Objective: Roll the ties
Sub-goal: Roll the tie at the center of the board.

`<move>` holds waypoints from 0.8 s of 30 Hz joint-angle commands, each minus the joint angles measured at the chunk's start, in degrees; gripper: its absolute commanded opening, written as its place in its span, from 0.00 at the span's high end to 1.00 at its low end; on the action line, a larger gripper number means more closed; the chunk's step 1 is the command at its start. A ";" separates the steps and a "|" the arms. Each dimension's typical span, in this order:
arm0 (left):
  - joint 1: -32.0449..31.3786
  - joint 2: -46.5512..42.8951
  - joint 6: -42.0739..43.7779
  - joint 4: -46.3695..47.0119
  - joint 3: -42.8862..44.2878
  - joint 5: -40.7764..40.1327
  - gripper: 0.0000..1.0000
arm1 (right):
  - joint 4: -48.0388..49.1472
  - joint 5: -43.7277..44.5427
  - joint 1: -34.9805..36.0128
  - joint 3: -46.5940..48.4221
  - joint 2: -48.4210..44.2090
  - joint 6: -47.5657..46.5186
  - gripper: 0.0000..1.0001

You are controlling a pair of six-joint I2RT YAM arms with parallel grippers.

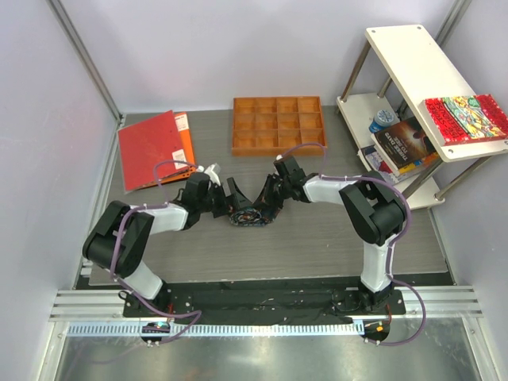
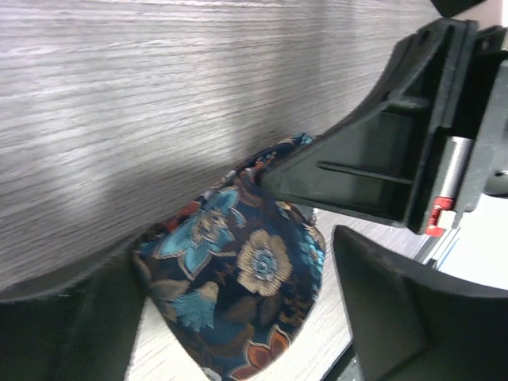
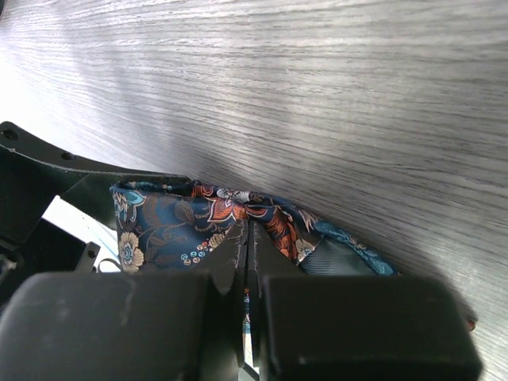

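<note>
Starting at the left of the table (image 1: 317,238), the red folder (image 1: 151,149) is lying at about ten o'clock from the work and well apart from it, so I am ignoring it.

My left gripper (image 1: 230,200) is reaching in from nine o'clock with its jaws standing wide apart, straddling the tie (image 1: 249,215). In its wrist view a finger is sitting low on either side of the fabric, but I cannot tell whether either one is touching it.

The tie is lying mid-table between the two grippers. It is wound into a roll, with its layers showing at the end, and the orange tray (image 1: 278,124) is standing well off at twelve o'clock.

My right gripper (image 1: 268,197) is coming in from three o'clock with its jaws together, clamped on a fold at the top of the roll.

I am judging this to be the middle of the rolling step: the fabric is rolled but slack, and only the right gripper's pinch is stopping it from springing open. The next move calls for the left jaws to close gently around the roll and steady it. The right can then turn its pinched fold over and tighten the roll. The two grippers are working very near each other, so I am watching that their fingers do not clash.
</note>
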 commanded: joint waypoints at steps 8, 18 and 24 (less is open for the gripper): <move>-1.15 -5.43 3.63 -30.99 7.93 -12.48 0.00 | -2.41 4.61 0.25 -1.79 -8.38 0.02 0.96; -1.15 -13.50 0.58 -44.25 8.75 -18.75 0.00 | -3.29 6.37 0.69 -4.87 -14.19 0.19 0.96; -1.15 -19.39 -5.41 -38.09 3.03 -17.25 0.00 | -2.15 6.63 3.15 -2.85 -13.93 0.19 0.96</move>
